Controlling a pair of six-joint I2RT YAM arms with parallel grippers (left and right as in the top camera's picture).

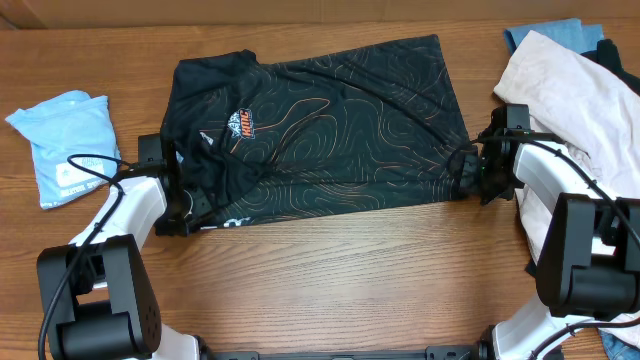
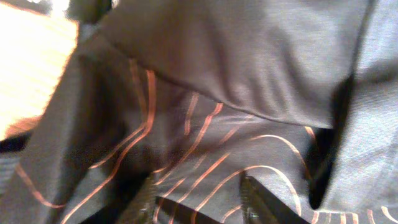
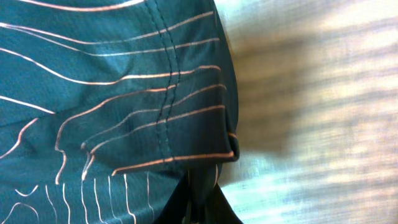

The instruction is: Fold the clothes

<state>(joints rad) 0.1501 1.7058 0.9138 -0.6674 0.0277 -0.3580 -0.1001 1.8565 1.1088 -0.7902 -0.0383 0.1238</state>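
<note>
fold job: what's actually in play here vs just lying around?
In play: black shirt; left gripper and right gripper at its two ends.
Lying about: folded light-blue garment on the left; cream garment and blue cloth piled on the right.

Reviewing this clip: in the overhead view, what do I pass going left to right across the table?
Light blue folded garment → left gripper at the shirt's left edge → black shirt → right gripper at its right edge → cream garment.
</note>
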